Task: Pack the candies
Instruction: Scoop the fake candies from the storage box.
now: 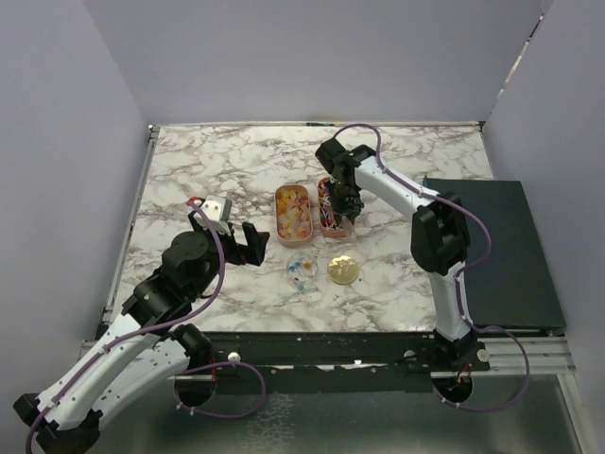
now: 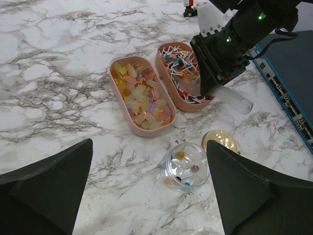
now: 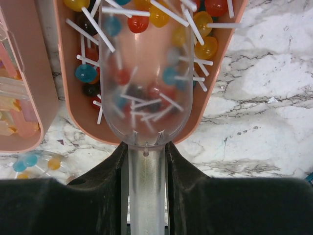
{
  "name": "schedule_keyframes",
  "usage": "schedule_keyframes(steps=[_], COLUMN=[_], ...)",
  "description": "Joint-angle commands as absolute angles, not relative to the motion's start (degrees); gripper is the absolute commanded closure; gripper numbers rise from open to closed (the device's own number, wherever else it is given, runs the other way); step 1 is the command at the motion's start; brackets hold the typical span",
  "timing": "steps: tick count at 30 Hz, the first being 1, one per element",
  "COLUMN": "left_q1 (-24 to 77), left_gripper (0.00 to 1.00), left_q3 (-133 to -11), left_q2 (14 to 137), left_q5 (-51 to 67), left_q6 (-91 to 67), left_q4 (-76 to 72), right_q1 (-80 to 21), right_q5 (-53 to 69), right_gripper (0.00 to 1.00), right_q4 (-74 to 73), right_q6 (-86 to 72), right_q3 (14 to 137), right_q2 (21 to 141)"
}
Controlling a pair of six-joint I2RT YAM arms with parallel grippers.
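Clamping the handle of a clear scoop, the right gripper holds it over candies; left gripper gapes empty.

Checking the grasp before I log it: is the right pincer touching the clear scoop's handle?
Touching. The right wrist view shows the right pincer with both fingers pressed flush against the handle of the clear scoop, no gap either side.
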State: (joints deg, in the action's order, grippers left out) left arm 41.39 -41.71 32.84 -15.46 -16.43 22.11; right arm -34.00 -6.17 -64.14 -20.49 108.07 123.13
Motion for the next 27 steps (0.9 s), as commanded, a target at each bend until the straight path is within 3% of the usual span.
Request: schedule_keyframes(steps=[1,27], left_q1=[41.65,41.48], left_gripper=[0.01,0.01], left_q3=[-41.35,-41.41], left_q2=[33.24,34.45], left_q5=[-16.96,-17.04], left_q6=[-15.69,-15.68], left_q4=[22.36,22.50], right_q1=[-33.31,-33.31], right_q5=[-6.03,-10.28], right_gripper=[1.00,0.99], right_q4=[-59.90,-52.83], right_q6=[-19.89,-19.91], right_q3=[106.20,97.00], right_q2=[124.72,121.00])
